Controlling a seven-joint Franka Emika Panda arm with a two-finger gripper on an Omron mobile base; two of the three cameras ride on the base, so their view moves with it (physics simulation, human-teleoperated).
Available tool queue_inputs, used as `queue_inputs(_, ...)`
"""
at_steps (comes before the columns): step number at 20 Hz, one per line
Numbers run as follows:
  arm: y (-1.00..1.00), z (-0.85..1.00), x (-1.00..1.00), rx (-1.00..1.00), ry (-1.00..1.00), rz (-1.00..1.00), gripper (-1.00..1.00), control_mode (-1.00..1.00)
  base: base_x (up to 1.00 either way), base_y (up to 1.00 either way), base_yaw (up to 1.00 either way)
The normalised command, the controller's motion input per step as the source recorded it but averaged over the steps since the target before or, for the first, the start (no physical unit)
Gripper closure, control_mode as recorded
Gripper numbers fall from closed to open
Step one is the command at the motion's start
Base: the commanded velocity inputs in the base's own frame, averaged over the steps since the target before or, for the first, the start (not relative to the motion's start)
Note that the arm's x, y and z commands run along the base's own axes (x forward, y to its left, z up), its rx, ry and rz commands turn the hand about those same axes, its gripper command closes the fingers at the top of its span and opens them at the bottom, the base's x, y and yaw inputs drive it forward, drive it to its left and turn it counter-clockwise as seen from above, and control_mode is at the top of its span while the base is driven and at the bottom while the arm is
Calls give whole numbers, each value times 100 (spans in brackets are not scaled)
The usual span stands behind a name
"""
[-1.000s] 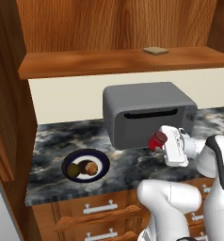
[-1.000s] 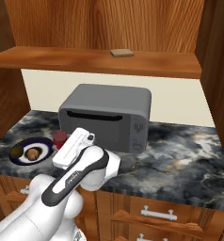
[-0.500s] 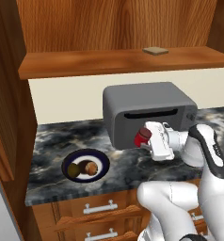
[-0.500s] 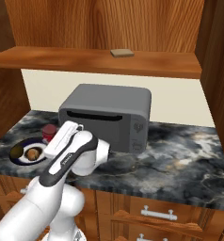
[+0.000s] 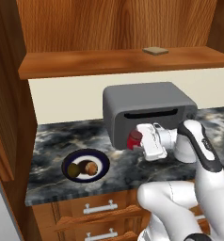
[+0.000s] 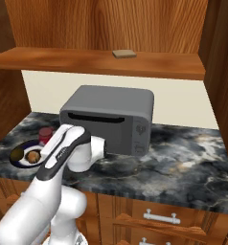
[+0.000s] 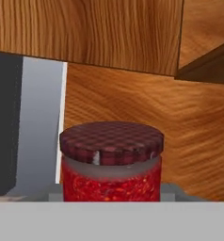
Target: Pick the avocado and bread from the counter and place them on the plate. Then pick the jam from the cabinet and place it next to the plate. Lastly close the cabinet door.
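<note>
Jam (image 5: 133, 140) clamped between the fingers (image 5: 138, 141), closed tight on the jar, held in the air above the worktop (image 5: 52, 146). Checked dark-red lid faces up; seen close in the hand view (image 7: 111, 162). Just behind the fingers, grey toaster oven (image 5: 147, 110). Ahead of and below the fingertips, plate (image 5: 100, 163) on the worktop, holding avocado (image 5: 74, 170) and bread (image 5: 89, 167) side by side. Above, wooden shelf (image 5: 85, 63) with a small tan slab (image 5: 155, 50).

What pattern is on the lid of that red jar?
The jam lid has a dark red checked pattern, clearest in the hand view.
</note>
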Motion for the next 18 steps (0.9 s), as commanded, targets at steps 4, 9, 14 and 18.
queue_inputs(4, -1, -41, -1, -7, 2, 0, 100, -100, 0, 0, 0)
queue_inputs(9, -3, -42, -2, -3, 0, 0, 100, -100, 0, 0, 0)
queue_inputs(14, 0, -57, 0, 0, 0, 0, 100, -100, 0, 0, 0)
queue_inputs(18, 0, -64, 0, 0, 0, 0, 100, -100, 0, 0, 0)
